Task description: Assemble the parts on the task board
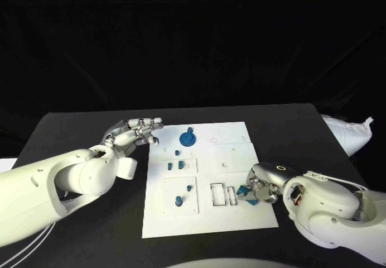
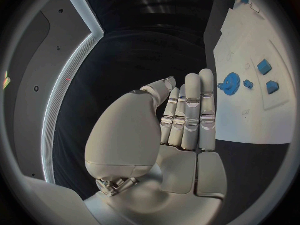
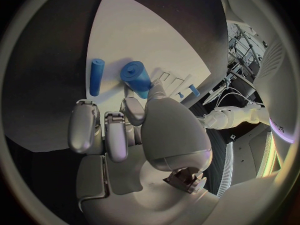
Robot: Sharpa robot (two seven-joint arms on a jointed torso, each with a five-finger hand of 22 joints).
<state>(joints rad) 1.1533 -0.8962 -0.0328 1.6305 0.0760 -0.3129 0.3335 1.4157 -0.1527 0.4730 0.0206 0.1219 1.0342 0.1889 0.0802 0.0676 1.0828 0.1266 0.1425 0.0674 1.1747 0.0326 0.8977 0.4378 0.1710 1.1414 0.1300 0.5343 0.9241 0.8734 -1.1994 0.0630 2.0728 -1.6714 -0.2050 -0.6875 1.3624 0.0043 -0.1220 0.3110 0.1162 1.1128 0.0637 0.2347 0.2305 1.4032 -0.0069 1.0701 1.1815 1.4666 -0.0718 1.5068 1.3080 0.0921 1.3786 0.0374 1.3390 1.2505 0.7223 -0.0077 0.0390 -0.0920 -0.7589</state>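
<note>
Hovering at the task board (image 1: 205, 184)'s right edge, the right hand (image 1: 259, 191) holds a blue peg (image 1: 251, 200), likely for a slot nearby. The left wrist view shows the left hand (image 2: 181, 117) empty, fingers straight together, near the blue gear (image 2: 231, 82). The right wrist view shows another peg (image 3: 96, 76) lying loose.

A white task board (image 1: 205, 218) lies flat on the black tabletop, its face divided into square panels. A blue gear (image 1: 187, 138) sits near its far edge, with small blue blocks (image 1: 174, 165) on the panel closer in and two blue pegs (image 1: 178, 201) on the nearest left panel. By the slotted black frame (image 1: 218, 194) at the board's right edge, a blue cylinder (image 3: 137, 78) lies beside a slimmer blue rod (image 3: 96, 76)
</note>
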